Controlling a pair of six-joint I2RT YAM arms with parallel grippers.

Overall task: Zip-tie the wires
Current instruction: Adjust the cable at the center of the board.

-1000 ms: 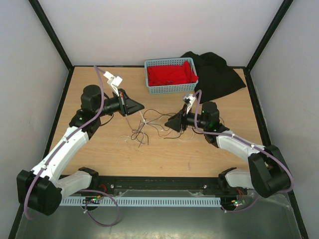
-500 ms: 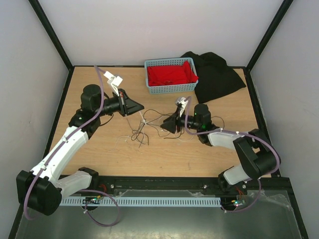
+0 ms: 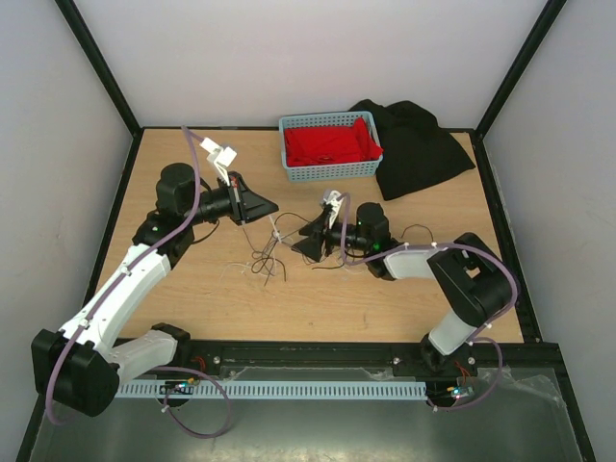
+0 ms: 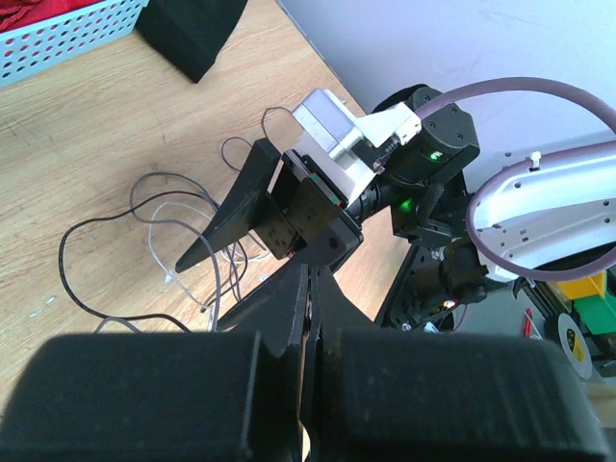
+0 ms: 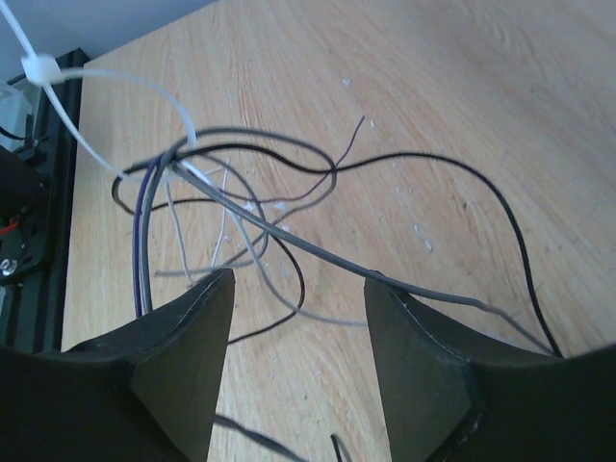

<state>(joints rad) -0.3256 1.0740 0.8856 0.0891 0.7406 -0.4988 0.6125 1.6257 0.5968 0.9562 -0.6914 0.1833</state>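
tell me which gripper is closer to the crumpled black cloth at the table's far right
Right. The right gripper sits at mid-table, near-left of the crumpled black cloth; the left gripper is farther left.

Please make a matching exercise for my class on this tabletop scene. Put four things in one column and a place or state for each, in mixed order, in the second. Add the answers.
Column A
1. light blue plastic mesh basket
2. crumpled black cloth
3. left claw
4. right claw

Column B
a. open, over the thin tangled wires
b. holds a red cloth
c. shut
d. lies at the far right of the wooden table, beside the basket

Pairs: 1-b, 2-d, 3-c, 4-a
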